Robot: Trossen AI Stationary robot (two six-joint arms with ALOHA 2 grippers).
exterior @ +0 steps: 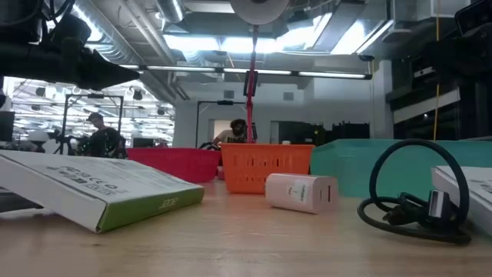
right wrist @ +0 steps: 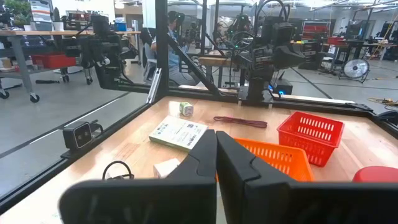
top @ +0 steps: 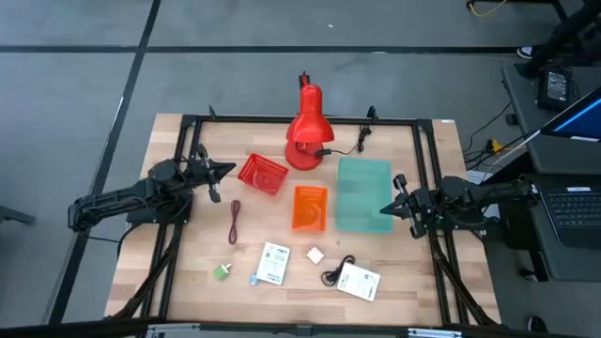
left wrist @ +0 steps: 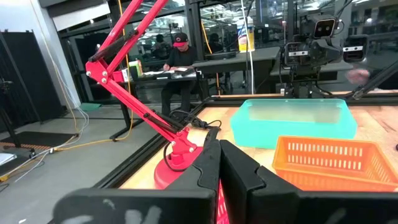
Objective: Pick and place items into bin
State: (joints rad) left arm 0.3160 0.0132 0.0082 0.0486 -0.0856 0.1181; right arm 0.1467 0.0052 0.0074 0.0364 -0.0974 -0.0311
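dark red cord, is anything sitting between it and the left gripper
Nothing visible does. In the high view the dark red cord lies on bare wood just in front of the shut left gripper. The red basket stands off to one side, clear of that path.

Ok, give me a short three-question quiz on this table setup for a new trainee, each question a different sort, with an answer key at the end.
1. True or false: the left pincer is holding the dark red cord.
2. Which bin lies nearest the right pincer? A) red basket B) orange basket C) teal bin
3. Fill in: the black coiled cable lies right beside a white ____.

Key:
1. False; both pincers are shut and hold nothing, and the cord lies on the table.
2. C
3. Packet
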